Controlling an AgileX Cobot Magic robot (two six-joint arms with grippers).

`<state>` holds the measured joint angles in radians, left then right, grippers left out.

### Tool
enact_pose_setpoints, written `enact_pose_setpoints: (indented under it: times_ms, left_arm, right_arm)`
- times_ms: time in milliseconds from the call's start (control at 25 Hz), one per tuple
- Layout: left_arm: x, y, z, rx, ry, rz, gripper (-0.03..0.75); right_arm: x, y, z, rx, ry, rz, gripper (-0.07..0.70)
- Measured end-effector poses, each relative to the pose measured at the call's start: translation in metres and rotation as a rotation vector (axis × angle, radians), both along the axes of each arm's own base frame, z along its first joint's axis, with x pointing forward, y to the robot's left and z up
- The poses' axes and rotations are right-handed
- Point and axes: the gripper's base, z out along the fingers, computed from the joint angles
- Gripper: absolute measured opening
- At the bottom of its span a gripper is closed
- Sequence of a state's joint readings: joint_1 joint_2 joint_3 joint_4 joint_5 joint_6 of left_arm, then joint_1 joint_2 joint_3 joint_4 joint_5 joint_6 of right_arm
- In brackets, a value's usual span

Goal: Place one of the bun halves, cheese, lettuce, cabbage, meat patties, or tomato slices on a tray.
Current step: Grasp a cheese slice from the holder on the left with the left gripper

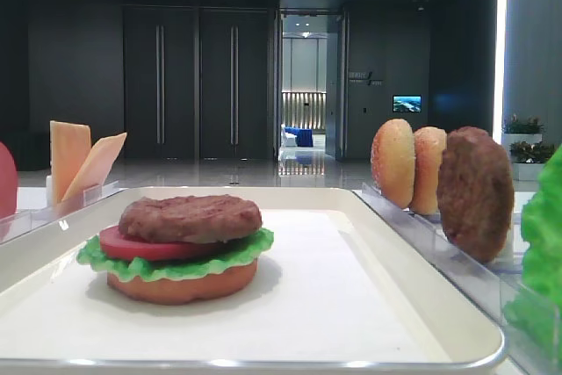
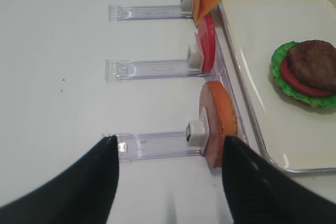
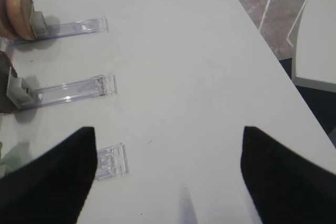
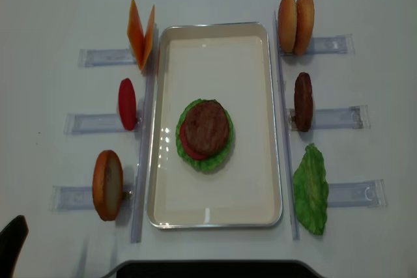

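Bottom bun [image 4: 193, 136] was almost wholly hidden under the lettuce [image 4: 207, 162], tomato and patty [image 4: 208, 127] from overhead. In the low front view, a spare lettuce leaf [image 1: 543, 243] was cut off at the right edge, a red slice [image 1: 7, 183] at the left.
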<state>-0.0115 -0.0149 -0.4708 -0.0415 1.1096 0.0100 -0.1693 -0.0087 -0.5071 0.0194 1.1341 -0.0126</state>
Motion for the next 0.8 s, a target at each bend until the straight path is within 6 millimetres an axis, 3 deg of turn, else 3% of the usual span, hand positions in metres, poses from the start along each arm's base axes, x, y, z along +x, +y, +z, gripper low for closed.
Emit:
enact_pose_setpoints:
  times_ms: [800]
  left_arm:
    - [0.0, 0.0, 0.0, 0.0, 0.0, 0.0, 0.471]
  right_arm:
    - [0.0, 0.0, 0.0001, 0.0, -0.001, 0.0, 0.538]
